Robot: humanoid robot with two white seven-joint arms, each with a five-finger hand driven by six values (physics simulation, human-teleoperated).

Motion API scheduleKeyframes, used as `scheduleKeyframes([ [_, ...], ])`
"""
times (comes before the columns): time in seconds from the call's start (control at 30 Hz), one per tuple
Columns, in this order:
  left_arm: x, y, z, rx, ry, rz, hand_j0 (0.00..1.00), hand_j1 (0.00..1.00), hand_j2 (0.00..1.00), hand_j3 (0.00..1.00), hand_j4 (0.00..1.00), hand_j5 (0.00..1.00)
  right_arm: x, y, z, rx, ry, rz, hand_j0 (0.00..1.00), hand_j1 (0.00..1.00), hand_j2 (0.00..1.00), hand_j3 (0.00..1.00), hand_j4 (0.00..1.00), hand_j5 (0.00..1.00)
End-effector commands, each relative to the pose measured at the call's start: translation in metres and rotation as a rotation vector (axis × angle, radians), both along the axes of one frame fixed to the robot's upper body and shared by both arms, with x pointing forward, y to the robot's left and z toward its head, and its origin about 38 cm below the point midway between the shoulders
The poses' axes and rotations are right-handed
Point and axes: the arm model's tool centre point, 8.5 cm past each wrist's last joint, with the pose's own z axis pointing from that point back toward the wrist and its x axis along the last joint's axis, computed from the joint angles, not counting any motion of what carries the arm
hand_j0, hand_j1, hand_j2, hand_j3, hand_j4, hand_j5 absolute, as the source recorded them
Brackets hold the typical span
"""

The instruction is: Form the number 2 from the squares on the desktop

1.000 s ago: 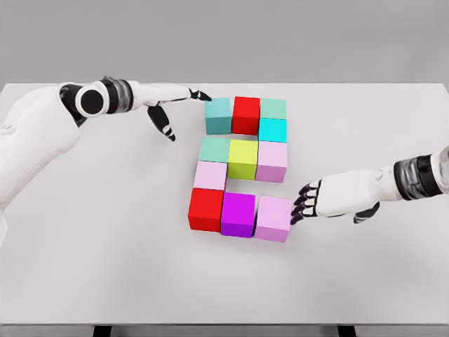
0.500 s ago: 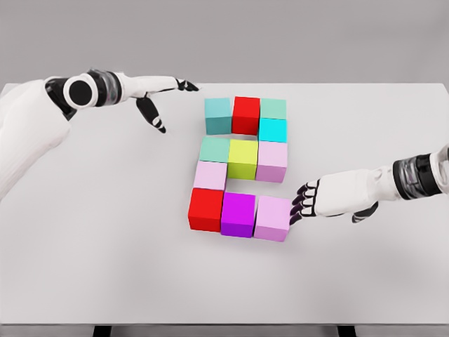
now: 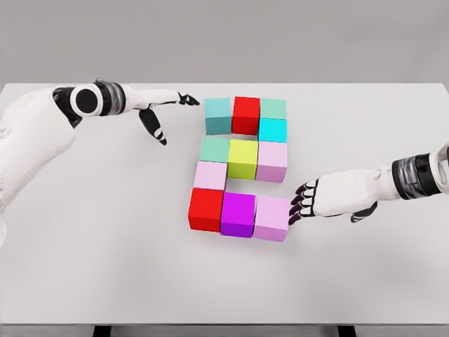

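White desktop (image 3: 105,267), grey backdrop (image 3: 224,35)

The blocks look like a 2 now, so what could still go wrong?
The right hand has its fingertips at the edge of the pink cube in the bottom row. One more push might slide that cube into the purple cube and bend the row. The left hand hovers open close to the teal cube at the top left. A careless sweep there might knock the top row crooked.

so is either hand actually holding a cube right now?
Nothing held. Right hand fingertips sit against the pink cube; left hand is open, clear of the cubes.
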Motion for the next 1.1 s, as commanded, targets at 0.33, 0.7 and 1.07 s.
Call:
scheduleKeyframes([
  [0.33,0.001,-0.010,0.000,0.013,-0.010,-0.011,1.00,1.00,1.00,1.00,1.00,1.00,0.000,0.001,0.002,0.005,-0.001,-0.002,1.00,1.00,1.00,1.00,1.00,1.00],
  [0.7,0.002,-0.019,0.005,0.004,-0.021,-0.029,1.00,1.00,1.00,1.00,1.00,1.00,0.002,-0.001,0.001,0.003,0.000,-0.009,1.00,1.00,1.00,1.00,1.00,1.00],
  [1.07,0.005,-0.008,0.011,0.000,-0.030,-0.003,1.00,1.00,1.00,1.00,1.00,1.00,0.001,-0.001,0.002,0.004,-0.002,-0.008,1.00,1.00,1.00,1.00,1.00,1.00],
])
